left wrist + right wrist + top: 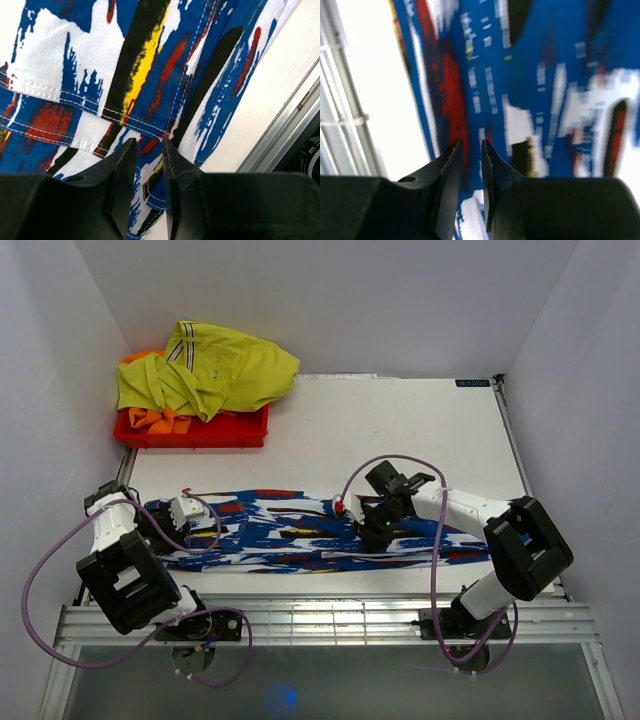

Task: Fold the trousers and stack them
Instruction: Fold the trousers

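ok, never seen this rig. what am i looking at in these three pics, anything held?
Two robot arms bolted at the near edge of a white table. The wide picture comes from a fixed camera above and behind them; the other two from a camera on each wrist, looking past its own black fingers. The trousers, blue with white, red and black blotches, lie flat along the front. A red bin at far left holds a yellow-green garment and an orange garment. The left gripper is at one end of the trousers, the right gripper near the middle. Both have jaws nearly together over the cloth; whether they pinch it I cannot tell.
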Robot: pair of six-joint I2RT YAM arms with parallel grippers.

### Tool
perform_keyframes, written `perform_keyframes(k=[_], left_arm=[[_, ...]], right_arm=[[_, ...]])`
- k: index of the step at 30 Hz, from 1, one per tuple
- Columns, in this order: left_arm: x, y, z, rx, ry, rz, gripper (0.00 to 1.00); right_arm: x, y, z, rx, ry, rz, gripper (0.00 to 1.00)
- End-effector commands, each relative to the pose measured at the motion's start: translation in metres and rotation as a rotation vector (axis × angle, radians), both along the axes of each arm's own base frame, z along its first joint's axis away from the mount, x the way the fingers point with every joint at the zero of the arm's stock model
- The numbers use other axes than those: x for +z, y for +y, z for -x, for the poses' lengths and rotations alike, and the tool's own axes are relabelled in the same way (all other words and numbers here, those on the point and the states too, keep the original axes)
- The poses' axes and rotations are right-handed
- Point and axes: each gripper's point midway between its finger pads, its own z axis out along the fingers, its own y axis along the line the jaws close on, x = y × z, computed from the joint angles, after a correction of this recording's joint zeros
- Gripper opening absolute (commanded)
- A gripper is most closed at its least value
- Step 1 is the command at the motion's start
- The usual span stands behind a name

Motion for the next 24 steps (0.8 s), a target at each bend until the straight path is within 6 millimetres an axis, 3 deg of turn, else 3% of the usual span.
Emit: perform_keyframes(k=[1, 7, 12, 16, 18, 22, 24], left_arm=[[0.001, -0.008, 0.001, -0.056, -0.039, 0.015, 0.38], [-0.004, -0.008, 0.004, -0.078, -0.030, 0.007, 0.36], [-0.026, 0.003, 0.025, -0.102, 0.031, -0.093, 0.34], [-0.046, 0.001, 0.046, -0.105, 0.082, -0.126, 0.31], [-0.048, 0.001, 0.047, -0.087, 0.081, -0.134, 0.30], [-0.040, -0.003, 0.036, -0.037, 0.041, -0.101, 0.31], [-0.030, -0.006, 0.029, 0.009, 0.025, -0.070, 0.37]], right_arm=[[0.005, -0.003, 0.030, 0.044, 0.053, -0.009, 0.27], [-0.011, -0.014, 0.054, 0.071, 0.083, 0.029, 0.25], [-0.014, -0.013, 0.059, 0.082, 0.073, 0.052, 0.25], [0.004, 0.003, 0.048, 0.083, 0.032, 0.026, 0.26], [0.016, 0.012, 0.041, 0.071, 0.016, -0.001, 0.27], [0.039, 0.040, 0.027, 0.065, -0.002, -0.068, 0.31], [0.049, 0.053, 0.020, 0.061, -0.010, -0.097, 0.31]])
